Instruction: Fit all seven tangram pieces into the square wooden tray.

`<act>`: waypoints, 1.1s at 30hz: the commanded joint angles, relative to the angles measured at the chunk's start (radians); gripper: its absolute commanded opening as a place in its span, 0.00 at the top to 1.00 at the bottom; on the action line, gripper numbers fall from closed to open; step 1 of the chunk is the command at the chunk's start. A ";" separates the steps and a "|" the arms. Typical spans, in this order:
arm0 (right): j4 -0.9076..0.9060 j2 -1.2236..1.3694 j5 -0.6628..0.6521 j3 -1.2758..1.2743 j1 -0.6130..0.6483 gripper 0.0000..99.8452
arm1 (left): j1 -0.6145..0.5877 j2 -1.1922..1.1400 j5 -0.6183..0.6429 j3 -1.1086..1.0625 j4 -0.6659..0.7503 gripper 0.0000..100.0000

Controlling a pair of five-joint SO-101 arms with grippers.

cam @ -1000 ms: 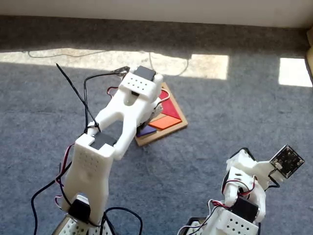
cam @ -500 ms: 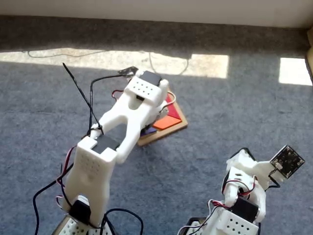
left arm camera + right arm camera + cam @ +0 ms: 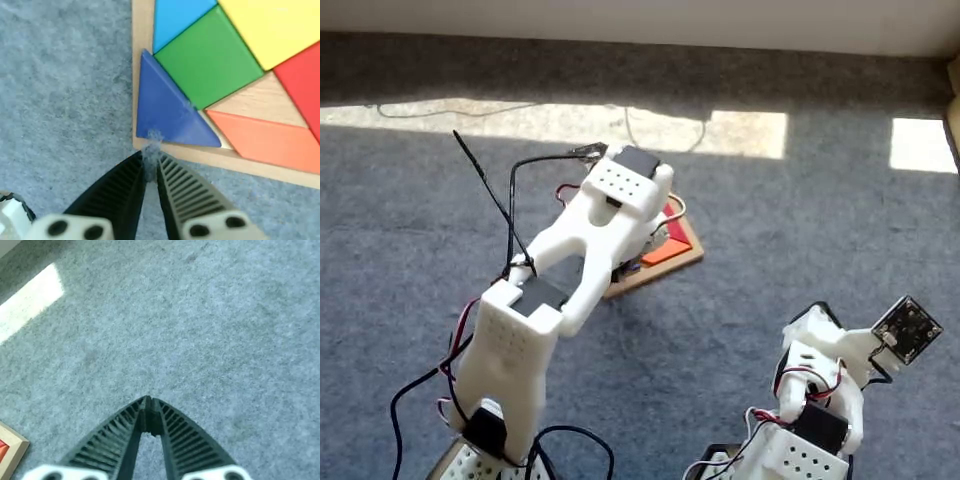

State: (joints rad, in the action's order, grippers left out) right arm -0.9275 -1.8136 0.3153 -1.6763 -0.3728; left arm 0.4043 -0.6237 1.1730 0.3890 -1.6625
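Atop tray (image 3: 142,22) corner rim, blue triangle (image 3: 162,112)

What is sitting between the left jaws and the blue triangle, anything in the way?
Only a wisp of pale fuzz. The left jaws' tips sit right at the blue triangle's edge, at the wooden tray's corner, with only grey carpet beneath them.

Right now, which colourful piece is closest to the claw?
The blue triangle: its edge sits at the tips of the left gripper; no other comes so close.
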 commanded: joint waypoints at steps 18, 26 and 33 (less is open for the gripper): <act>0.018 -0.007 -0.012 -0.114 0.012 0.99 | -0.145 0.031 -0.006 0.038 -0.021 0.99; 0.018 -0.007 -0.012 -0.114 0.012 0.99 | -0.050 -0.067 -0.005 0.041 0.029 0.99; 0.018 -0.007 -0.012 -0.114 0.012 0.99 | -0.041 0.019 -0.005 0.031 0.002 0.99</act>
State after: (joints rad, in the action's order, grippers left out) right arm -0.9275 -1.8136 0.3153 -1.6763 -0.3728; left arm 0.3475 -0.6912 1.1730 0.3890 -1.6410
